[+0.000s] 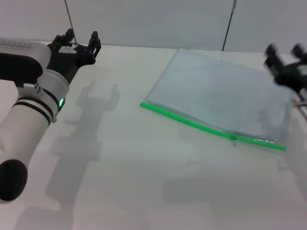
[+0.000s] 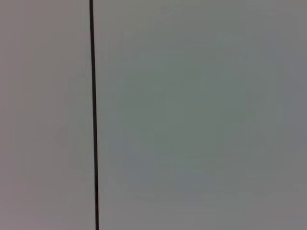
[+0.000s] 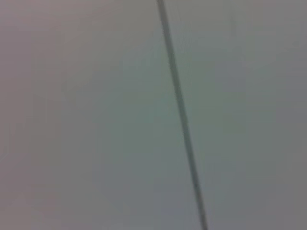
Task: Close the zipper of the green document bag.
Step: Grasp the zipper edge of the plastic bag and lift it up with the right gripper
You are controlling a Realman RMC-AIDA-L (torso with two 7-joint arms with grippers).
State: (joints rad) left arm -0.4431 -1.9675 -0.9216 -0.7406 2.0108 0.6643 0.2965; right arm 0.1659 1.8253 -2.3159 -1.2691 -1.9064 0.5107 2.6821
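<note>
Lying flat: green document bag (image 1: 220, 93), contents unclear; left claw (image 1: 80, 39) and right claw (image 1: 286, 53) open, raised.

Bright, soft shadows; wrist views blurry.

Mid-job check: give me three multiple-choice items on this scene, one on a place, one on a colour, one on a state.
1. Where does the large flat translucent blue-grey document bag lie?
A. robot's right half of the white table
B. left half
C. off the table

2. What colour is the bag's thin zipper strip?
A. red
B. bright green
C. black

3. What state is the left tool in?
A. shut on the bag
B. open, holding nothing
C. shut on the zipper

Answers: 1 A, the bag sits right of centre in the head view. 2 B, the near edge is bright green. 3 B, its fingers stand apart, far from the bag.
</note>
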